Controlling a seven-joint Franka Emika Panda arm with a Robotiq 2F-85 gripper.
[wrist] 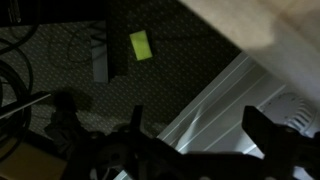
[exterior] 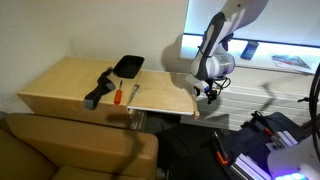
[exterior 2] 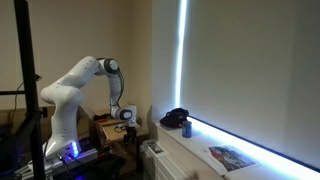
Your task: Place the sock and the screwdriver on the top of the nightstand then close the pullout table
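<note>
Hovering beside the pullout table (exterior: 165, 97), arm (exterior: 214, 38) folded downward, gripper (exterior: 208, 93) spread apart

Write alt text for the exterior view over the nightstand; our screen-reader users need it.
A white robot arm holds its pincer beside the outer edge of a pullout table extended from a tan nightstand. On the nightstand lie a black sock, a red-handled screwdriver and a black tray.

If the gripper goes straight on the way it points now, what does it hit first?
The gripper points down: probably the dark carpeted floor, beside the white slatted panel; depth is unclear.
</note>
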